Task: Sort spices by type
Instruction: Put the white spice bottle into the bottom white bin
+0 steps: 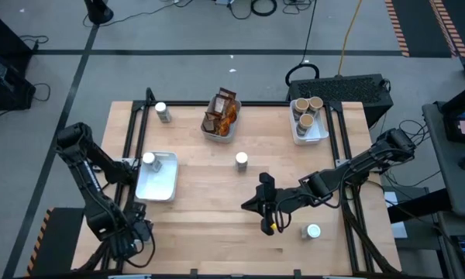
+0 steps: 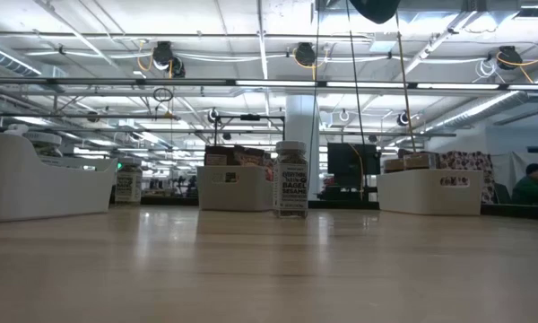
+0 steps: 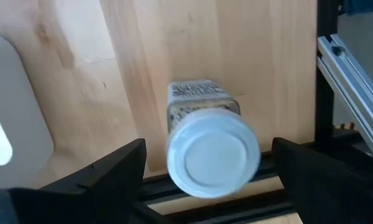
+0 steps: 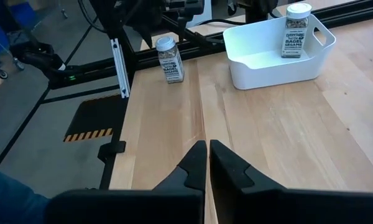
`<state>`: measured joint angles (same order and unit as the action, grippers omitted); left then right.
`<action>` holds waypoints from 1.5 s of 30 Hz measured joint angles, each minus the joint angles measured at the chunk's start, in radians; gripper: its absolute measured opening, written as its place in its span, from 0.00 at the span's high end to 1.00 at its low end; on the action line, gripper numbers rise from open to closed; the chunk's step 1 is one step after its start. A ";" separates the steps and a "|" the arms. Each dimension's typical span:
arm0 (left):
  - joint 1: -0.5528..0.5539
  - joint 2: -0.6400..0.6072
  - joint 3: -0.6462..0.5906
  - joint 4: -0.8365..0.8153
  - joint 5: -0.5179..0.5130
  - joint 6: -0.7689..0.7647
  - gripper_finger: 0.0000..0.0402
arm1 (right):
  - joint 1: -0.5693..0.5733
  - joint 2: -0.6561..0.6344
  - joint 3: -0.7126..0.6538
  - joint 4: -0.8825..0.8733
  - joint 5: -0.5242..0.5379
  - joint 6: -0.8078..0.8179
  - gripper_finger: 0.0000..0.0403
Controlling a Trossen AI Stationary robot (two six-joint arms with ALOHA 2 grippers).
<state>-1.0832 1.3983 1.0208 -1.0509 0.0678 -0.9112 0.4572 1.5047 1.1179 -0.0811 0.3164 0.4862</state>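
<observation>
My left gripper (image 3: 208, 147) hangs over the near left corner of the wooden table (image 1: 209, 232), its fingers (image 3: 105, 177) spread wide on either side of the corner jar (image 3: 212, 152). The jar stands upright with its white cap facing up between them, and neither finger touches it. It sits just beside the black rail (image 3: 326, 74) at the table's left edge. My right gripper (image 4: 208, 163) is pinched shut on nothing, high over the near middle of the table, and points left toward that same jar, which stands well apart from it across bare wood. Just far of the corner jar lies the left tray (image 1: 167, 186), with the tray jar (image 1: 149, 160) standing in its far left part. The middle jar (image 1: 241, 160) stands alone at mid-table, a little far of my right gripper. The near-right jar (image 1: 313, 231) stands close to that gripper's right, near the table's front edge. The far-left jar (image 1: 163, 112) stands at the far left corner. Along the far edge, the middle tray (image 1: 217, 133) holds the brown and orange packets (image 1: 222, 111), and the right tray (image 1: 319, 133) holds the tan-topped tubs (image 1: 308, 108).
</observation>
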 joint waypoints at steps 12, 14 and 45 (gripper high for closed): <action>0.000 0.000 -0.053 0.052 -0.016 0.000 0.13 | 0.000 0.000 0.000 0.000 0.026 0.026 1.00; 0.000 0.000 -0.071 0.079 -0.004 -0.001 0.13 | 0.000 0.000 0.000 0.000 0.026 0.026 1.00; 0.093 -0.171 0.087 -0.181 -0.047 0.001 0.49 | -0.013 -0.001 0.000 0.000 0.026 0.017 1.00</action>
<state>-0.9901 1.2270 1.1081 -1.2323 0.0213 -0.9106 0.4442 1.5036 1.1179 -0.0814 0.3420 0.5029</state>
